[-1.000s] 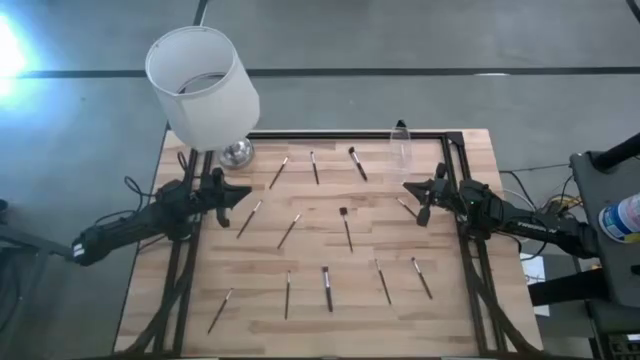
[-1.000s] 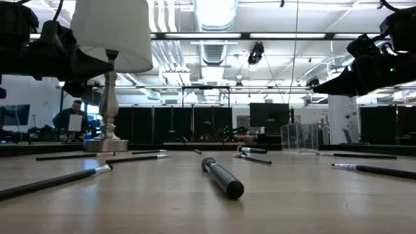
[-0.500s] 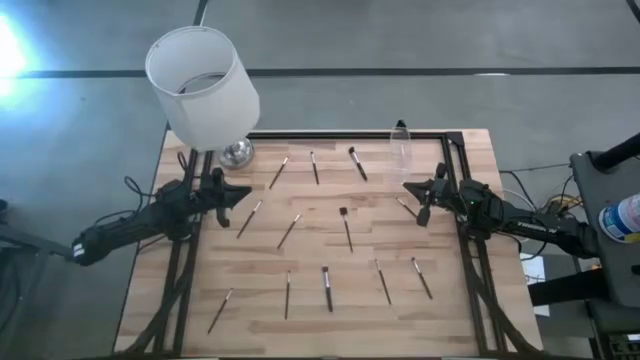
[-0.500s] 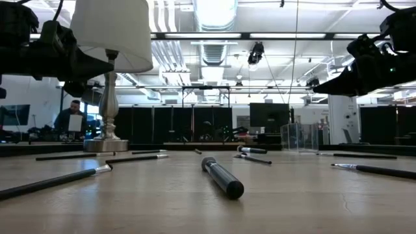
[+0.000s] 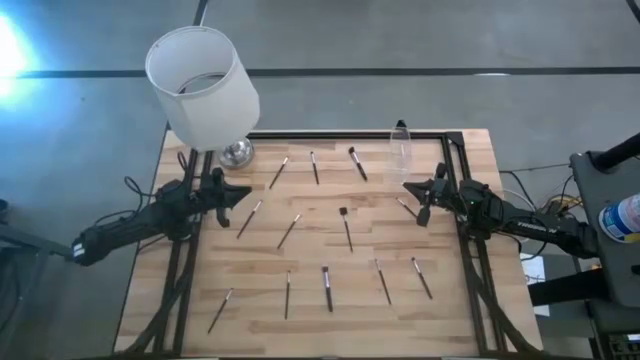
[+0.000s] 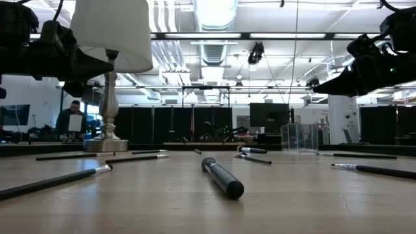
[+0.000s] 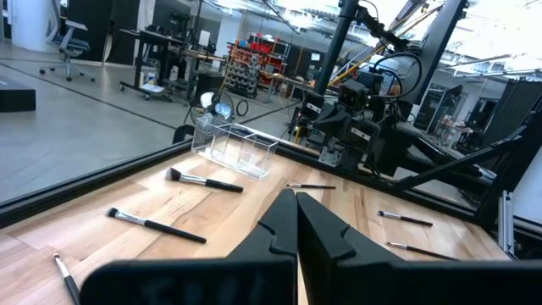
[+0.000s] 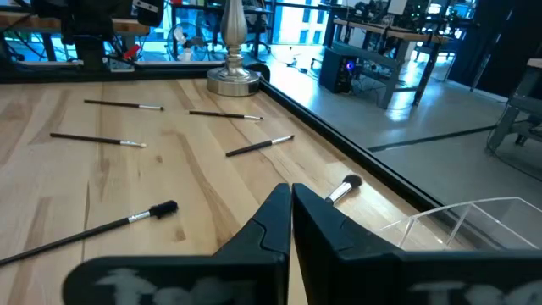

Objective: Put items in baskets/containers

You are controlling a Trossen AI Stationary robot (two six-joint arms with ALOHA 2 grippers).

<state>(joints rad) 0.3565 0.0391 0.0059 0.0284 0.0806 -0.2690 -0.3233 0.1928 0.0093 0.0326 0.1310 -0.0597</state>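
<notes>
Nothing has gone into the clear cup (image 5: 403,152) yet, as far as I can see: it stands upright at the far edge of the table (image 5: 470,300), near my right side, and looks empty. The brushes (image 5: 346,228) lie scattered flat over the wood, about a dozen of them, in loose rows from the far edge to the near one, none touching the cup. My left gripper (image 5: 243,194) hangs above the left edge of the table, just by the lamp base (image 5: 237,152) under the big white lampshade (image 5: 200,85), and its fingers are pressed together on nothing; the left wrist view shows the two tips meeting in a point with bare wood beyond. My right gripper (image 5: 411,189) hovers over the right side, near the cup, fingers likewise together and empty, with one brush (image 5: 404,207) lying just beside it. So I judge the job to be at its very start: every brush remains to be picked up and stood in the cup. The one by my right gripper looks the handiest first pick, since it lies closest to both my fingers and the cup. The thin handles lie flat on the wood, so I expect each pick to need a careful low pinch.
</notes>
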